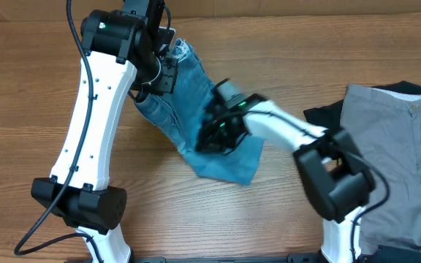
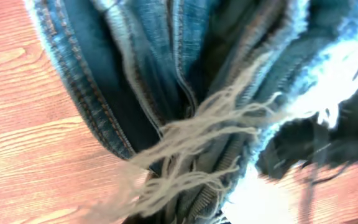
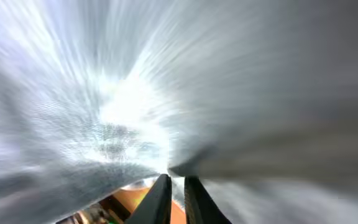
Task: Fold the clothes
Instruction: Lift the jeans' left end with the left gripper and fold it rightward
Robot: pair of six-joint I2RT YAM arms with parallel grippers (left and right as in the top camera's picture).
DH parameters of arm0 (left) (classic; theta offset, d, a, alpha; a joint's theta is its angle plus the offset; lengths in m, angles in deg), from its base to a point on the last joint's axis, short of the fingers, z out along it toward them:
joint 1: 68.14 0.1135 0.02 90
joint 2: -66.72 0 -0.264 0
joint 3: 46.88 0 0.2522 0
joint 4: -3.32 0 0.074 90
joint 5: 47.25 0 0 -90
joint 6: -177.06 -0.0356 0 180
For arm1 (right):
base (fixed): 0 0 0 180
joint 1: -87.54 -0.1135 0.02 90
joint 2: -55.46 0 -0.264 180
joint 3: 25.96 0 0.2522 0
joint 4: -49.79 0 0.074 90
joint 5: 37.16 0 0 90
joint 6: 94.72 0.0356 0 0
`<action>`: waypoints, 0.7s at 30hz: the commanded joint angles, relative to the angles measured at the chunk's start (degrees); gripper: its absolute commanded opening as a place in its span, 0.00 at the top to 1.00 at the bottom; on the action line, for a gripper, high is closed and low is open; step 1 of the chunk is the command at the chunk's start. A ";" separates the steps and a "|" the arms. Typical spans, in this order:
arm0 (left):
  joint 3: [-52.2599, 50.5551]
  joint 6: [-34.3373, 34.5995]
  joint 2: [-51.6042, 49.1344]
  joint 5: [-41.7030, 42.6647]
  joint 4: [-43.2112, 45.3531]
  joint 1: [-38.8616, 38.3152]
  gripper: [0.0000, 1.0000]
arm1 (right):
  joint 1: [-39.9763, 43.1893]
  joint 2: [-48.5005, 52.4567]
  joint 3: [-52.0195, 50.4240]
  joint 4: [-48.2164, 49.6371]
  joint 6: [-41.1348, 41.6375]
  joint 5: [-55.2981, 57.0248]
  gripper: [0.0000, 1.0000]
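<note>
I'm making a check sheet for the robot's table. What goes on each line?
surface: wooden table.
job's things: jeans, bunched up mid-table, not folded yet.
clutter: gray trousers lying over a black garment at the right edge.
grippers: left gripper shut on the jeans' frayed end; right gripper pinched shut on their cloth.
cables: black cable running along the left arm.
surroundings: nothing seen.
</note>
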 commanded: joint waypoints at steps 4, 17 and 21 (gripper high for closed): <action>-1.99 0.37 1.07 0.94 1.27 -2.32 0.96 | 17.27 -10.93 0.04 -7.61 -2.51 0.68 0.86; -14.95 7.48 -1.46 2.01 15.78 -16.98 0.96 | 29.73 -10.56 0.02 -20.48 -4.76 15.76 0.85; -20.50 12.24 -3.23 3.41 21.31 -20.48 0.96 | 29.73 -10.56 0.02 -20.26 -4.66 18.86 0.85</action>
